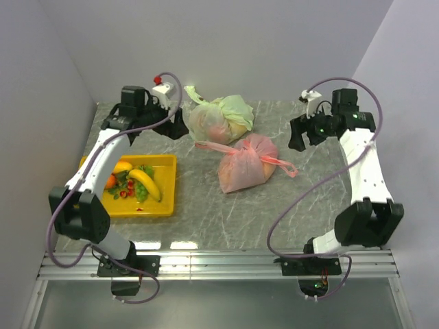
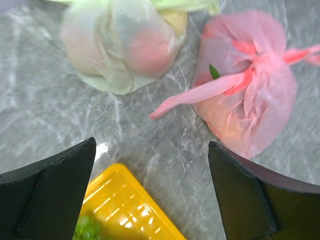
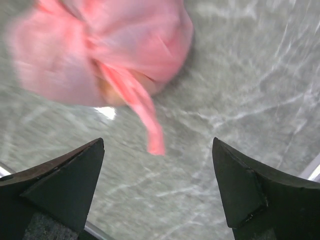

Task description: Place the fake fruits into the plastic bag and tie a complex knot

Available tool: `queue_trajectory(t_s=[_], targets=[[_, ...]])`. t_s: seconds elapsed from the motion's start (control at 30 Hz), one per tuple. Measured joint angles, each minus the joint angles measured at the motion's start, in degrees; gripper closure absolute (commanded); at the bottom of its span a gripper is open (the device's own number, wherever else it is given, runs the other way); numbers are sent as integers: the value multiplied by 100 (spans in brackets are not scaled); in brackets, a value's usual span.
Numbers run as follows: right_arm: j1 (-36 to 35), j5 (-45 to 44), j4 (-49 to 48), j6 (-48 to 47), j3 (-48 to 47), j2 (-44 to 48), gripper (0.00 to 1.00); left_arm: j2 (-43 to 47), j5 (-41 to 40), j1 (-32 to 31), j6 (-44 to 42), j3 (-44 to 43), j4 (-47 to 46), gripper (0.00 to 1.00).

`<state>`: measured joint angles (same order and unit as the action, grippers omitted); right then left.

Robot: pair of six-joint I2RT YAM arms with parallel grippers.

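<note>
The pink plastic bag (image 1: 245, 166) lies on the table's middle, knotted at the top with two tails sticking out; it shows in the left wrist view (image 2: 255, 105) and the right wrist view (image 3: 100, 45). Fake fruits (image 1: 136, 182), a banana, green grapes, strawberries and an orange one, lie in the yellow tray (image 1: 140, 211). Green grapes (image 2: 86, 230) show at the left wrist view's bottom edge. My left gripper (image 1: 174, 127) (image 2: 151, 145) is open and empty, above the table between tray and bags. My right gripper (image 1: 300, 138) (image 3: 157, 142) is open and empty, right of the pink bag.
A pale green-and-white knotted bag (image 1: 219, 118) (image 2: 120, 45) sits behind the pink one, close to my left gripper. The tray's corner (image 2: 125, 200) is under my left jaws. Grey walls close in the table on the left, back and right.
</note>
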<state>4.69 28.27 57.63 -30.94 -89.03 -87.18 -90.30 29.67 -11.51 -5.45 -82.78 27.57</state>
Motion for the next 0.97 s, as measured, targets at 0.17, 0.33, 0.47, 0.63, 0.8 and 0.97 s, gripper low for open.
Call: queue_trajectory(t_s=[0.17,0.33,0.47,0.63,0.8,0.97], targets=[[0,719,-275,702,262,896,3,498,-186,208,409,-271,487,1],[-437,796,-769,1373,1506,1613,2,887,-291,208,511,107,804,1],[-1134,627,-909,1357,2557,1928,1,1484,-494,210,481,1019,1029,1],[-1751,271,-975,1161,3429,2310,1,2216,-717,199,398,2041,1220,1],[-1971,111,-1078,1045,3687,2551,0,2712,-925,151,343,2583,1419,1],[-2052,83,-1161,1023,3692,2599,0,2970,-1134,140,339,2743,1427,0]])
